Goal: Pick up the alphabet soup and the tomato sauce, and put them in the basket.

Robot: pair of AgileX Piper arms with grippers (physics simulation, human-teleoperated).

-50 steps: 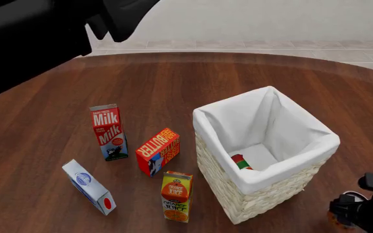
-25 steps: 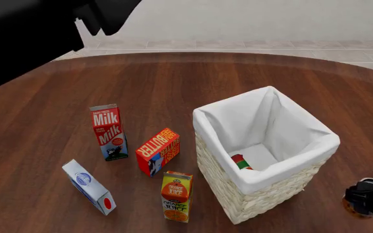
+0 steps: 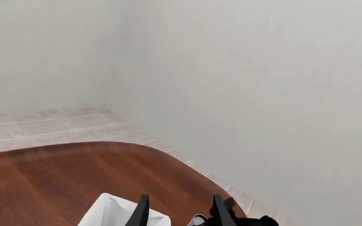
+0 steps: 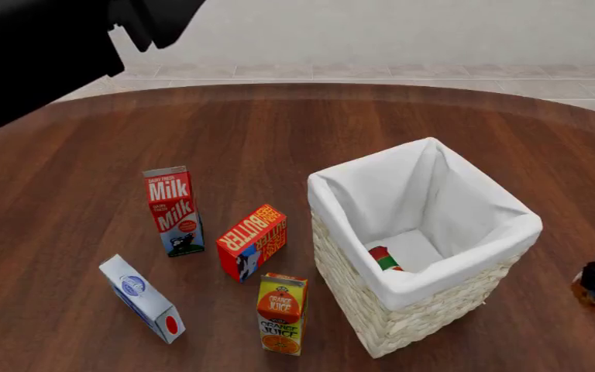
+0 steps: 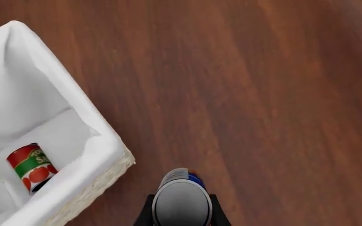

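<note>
Between the right gripper's point(image 5: 181, 217) dark fingers sits the alphabet soup point(image 5: 182, 201), its pale silvery top facing the wrist camera and a sliver of blue and orange label showing past it; the jaws look clenched on the can's sides, off the worktop point(image 4: 401, 132) and just beside the basket point(image 4: 380, 306) on its right. In the front view the gripper is only a dark shape at the right edge, an orange patch under it.

My judgement is that the step in hand is carrying this can over the rim. Doing it well means lifting clear of the folded white cloth before crossing, since the basket is tall and a low pass could catch the lining or nudge the wicker. Centre the can over the open middle and let go low, upright if possible.

Inside the basket, the tomato sauce point(image 5: 30, 167) already lies on its side on the white lining near one wall, so half the task appears done.

The left gripper point(image 3: 179, 217) hangs high, jaws released, holding nothing.
</note>
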